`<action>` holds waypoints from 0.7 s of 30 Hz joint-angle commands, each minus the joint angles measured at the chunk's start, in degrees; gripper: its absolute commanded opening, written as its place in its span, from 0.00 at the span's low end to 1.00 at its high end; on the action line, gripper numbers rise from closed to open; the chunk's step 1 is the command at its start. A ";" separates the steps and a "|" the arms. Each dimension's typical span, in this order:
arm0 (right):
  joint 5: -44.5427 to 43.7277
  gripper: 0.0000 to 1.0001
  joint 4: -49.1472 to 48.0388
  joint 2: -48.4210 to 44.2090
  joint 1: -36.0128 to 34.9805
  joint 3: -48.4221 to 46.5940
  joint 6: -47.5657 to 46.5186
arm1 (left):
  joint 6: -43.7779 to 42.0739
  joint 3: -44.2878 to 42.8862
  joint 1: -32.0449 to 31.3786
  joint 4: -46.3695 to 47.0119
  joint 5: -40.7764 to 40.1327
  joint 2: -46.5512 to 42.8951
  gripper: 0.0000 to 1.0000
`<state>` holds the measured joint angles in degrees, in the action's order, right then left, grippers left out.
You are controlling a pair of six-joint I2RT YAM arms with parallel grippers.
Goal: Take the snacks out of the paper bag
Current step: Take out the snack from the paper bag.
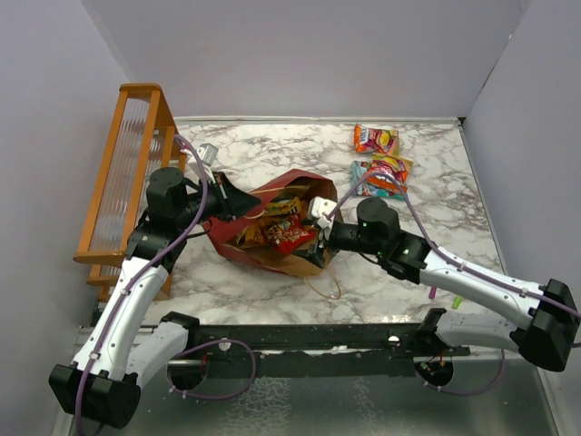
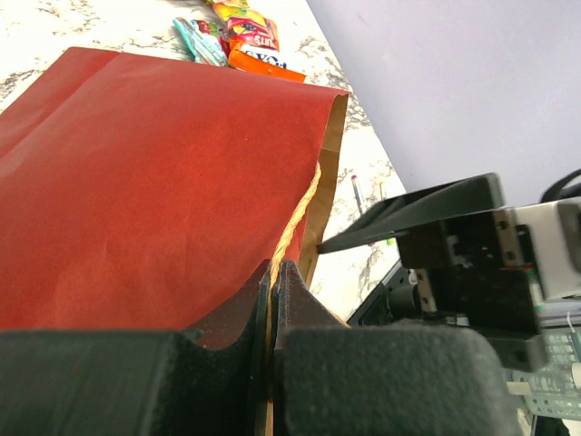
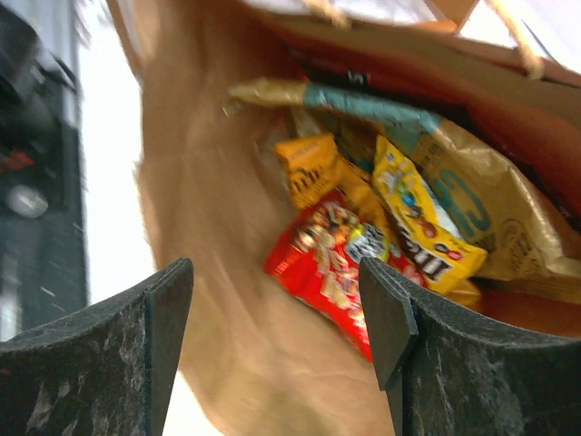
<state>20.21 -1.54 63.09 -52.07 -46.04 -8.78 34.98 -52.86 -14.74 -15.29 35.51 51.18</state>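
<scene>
Left end effector (image 2: 272,277) is clamped shut on a twisted tan handle (image 2: 296,221) of the paper bag (image 2: 136,182). The cord runs straight down into the closed jaws, just off the bag's open rim. From above, this end effector (image 1: 238,196) sits at the left end of the bag (image 1: 225,238) and holds that edge up off the bench (image 1: 272,154). The bag lies tilted on its side near the middle of the bench, with its dark red outside turned to the left arm and its mouth opening up and to the right.

Right end effector (image 3: 275,277) is open, its two dark fingers (image 3: 172,300) set wide apart with nothing pinched between them. It points into the mouth of the bag, whose brown kraft inner wall (image 3: 200,209) fills the left of the wrist view. In the overhead view it (image 1: 318,227) sits at the right rim of the bag.

Several snacks lie piled inside. A red packet (image 3: 318,263) is nearest the open fingers, and a yellow packet (image 3: 413,213) leans over it on the right. A smaller orange packet (image 3: 307,168) sits behind them, and a large tan and teal bag (image 3: 481,204) rests against the far wall. From overhead the red packet (image 1: 290,234) shows in the bag's mouth.

A second handle loop (image 1: 329,289) trails onto the bench at the bag's near edge.

Three snacks are already out, well apart from the bag at the far right of the bench. Two are orange-red packs (image 1: 375,139) and one, just nearer, is a teal and pink pack (image 1: 382,174).

An orange wooden rack (image 1: 118,173) stands along the left edge, beside the left arm.
</scene>
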 commanded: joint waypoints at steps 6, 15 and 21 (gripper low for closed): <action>-7.94 0.74 7.14 12.40 -0.31 -6.55 -32.83 | -0.97 -2.13 -0.01 -0.65 -0.60 -0.33 0.00; -11.56 0.77 4.77 24.86 -0.31 -10.71 -38.14 | -1.74 -2.68 0.00 -1.53 -0.98 -0.24 0.00; -10.43 0.67 5.22 30.60 -0.31 -12.83 -38.02 | -1.76 -2.73 -0.02 -1.83 -1.11 -0.35 0.00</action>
<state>10.28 4.32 91.00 -52.07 -56.38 -45.36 34.00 -53.89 -14.74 -16.60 35.31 51.18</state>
